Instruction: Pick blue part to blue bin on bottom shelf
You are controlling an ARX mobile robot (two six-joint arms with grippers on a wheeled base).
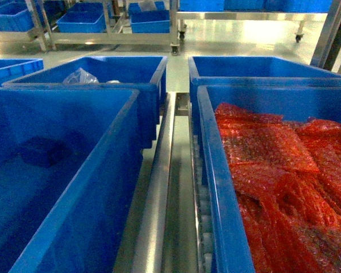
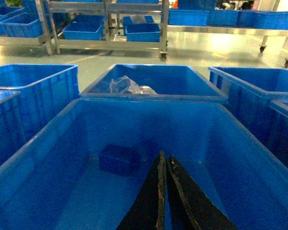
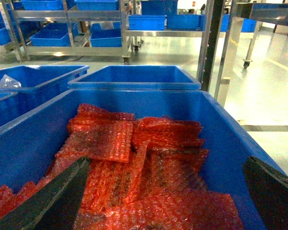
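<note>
The blue part (image 2: 118, 159) already lies inside the blue bin (image 2: 48, 139), left gripper (image 2: 164, 165) closed and empty, right gripper (image 3: 165, 191) spread wide.

Red bubble wrap (image 1: 284, 187) fills right crate (image 1: 221, 187).

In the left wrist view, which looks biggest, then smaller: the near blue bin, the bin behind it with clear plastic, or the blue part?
1. Near blue bin, though nearness to the camera enlarges it.
2. Bin behind it.
3. Blue part, clearly smallest.
</note>
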